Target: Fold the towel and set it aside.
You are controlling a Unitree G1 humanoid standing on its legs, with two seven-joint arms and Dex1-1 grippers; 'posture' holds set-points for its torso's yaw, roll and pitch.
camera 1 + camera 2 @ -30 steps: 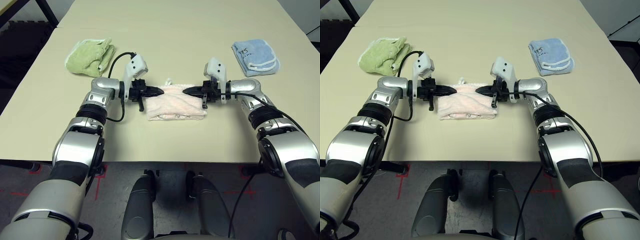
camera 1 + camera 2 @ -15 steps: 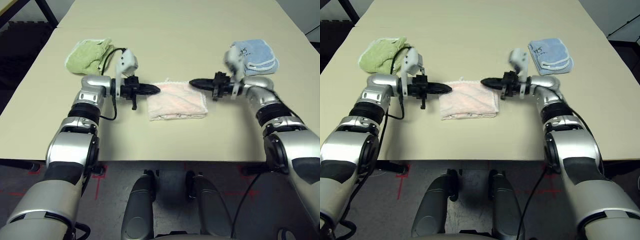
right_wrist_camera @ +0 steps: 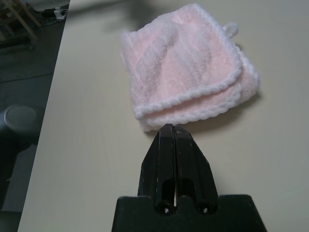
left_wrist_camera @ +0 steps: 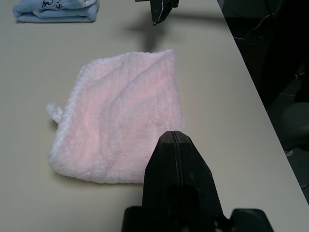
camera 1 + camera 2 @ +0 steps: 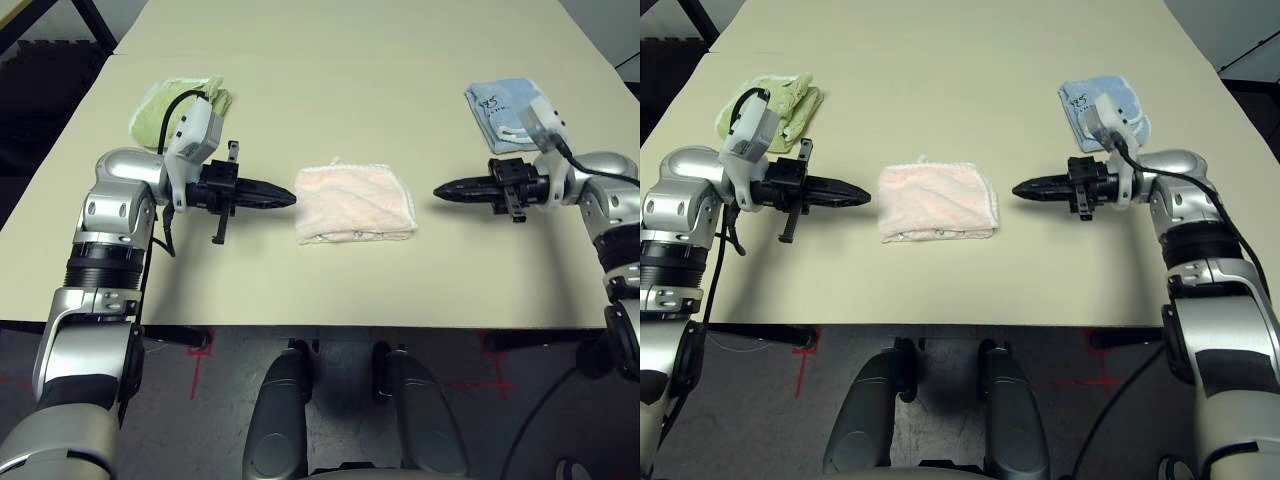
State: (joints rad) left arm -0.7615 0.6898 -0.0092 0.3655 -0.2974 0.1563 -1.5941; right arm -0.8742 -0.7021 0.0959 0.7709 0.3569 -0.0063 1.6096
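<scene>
Towel (image 5: 355, 202), folded into a compact pink square, is lying flat on the table (image 5: 330, 90), between the green towel (image 5: 182, 108) and the blue towel (image 5: 505, 103), probably awaiting setting aside. Left gripper (image 5: 285, 197) and right gripper (image 5: 442, 190) are hovering beside it, fingers pressed together, gripping nothing.

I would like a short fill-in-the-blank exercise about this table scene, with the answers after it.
1. The towel lies ____ on the table.
2. Each gripper, left and right, has its fingers ____.
3. The light ____ towel lies behind the left arm.

Answers: folded; shut; green
</scene>
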